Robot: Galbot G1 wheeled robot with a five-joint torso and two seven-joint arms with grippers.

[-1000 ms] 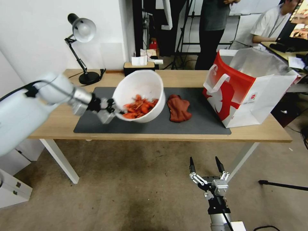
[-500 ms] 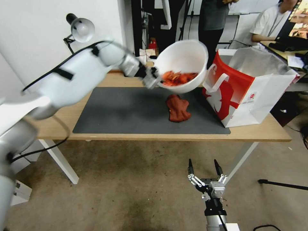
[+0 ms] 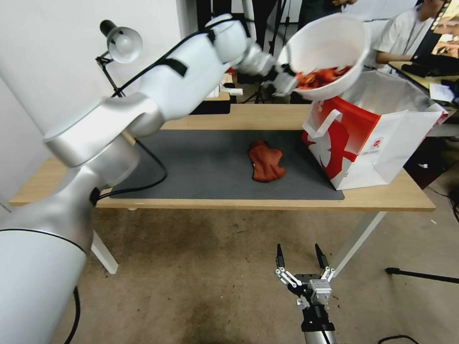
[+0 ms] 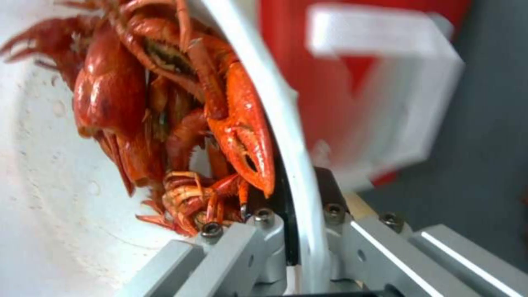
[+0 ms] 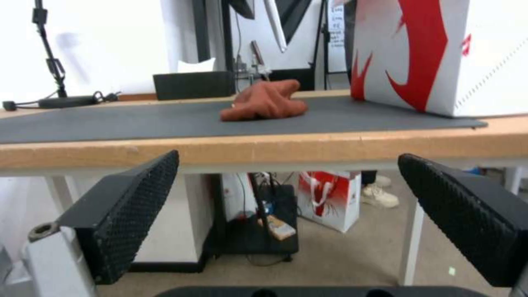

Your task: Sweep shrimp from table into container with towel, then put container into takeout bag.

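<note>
My left gripper [image 3: 286,82] is shut on the rim of the white container [image 3: 330,45], holding it tilted in the air above the far-left corner of the takeout bag [image 3: 368,129]. The shrimp [image 3: 321,76] lie heaped inside the container, against the rim by the left gripper [image 4: 294,231]; up close the shrimp [image 4: 165,103] press on the container [image 4: 258,82] wall. The rust-red towel [image 3: 266,161] lies crumpled on the dark mat of the table [image 3: 267,203]. My right gripper [image 3: 301,258] hangs open below the table's front edge, and the towel [image 5: 264,104] shows beyond it.
A desk lamp [image 3: 119,43] stands at the table's back left and a dark tissue box [image 3: 213,102] at the back middle. The bag [image 5: 440,53] occupies the table's right end. People stand and sit behind the table.
My left arm has lifted the container of shrimp from above the mat up and to the right, to above the bag's opening. The right arm stayed low.
</note>
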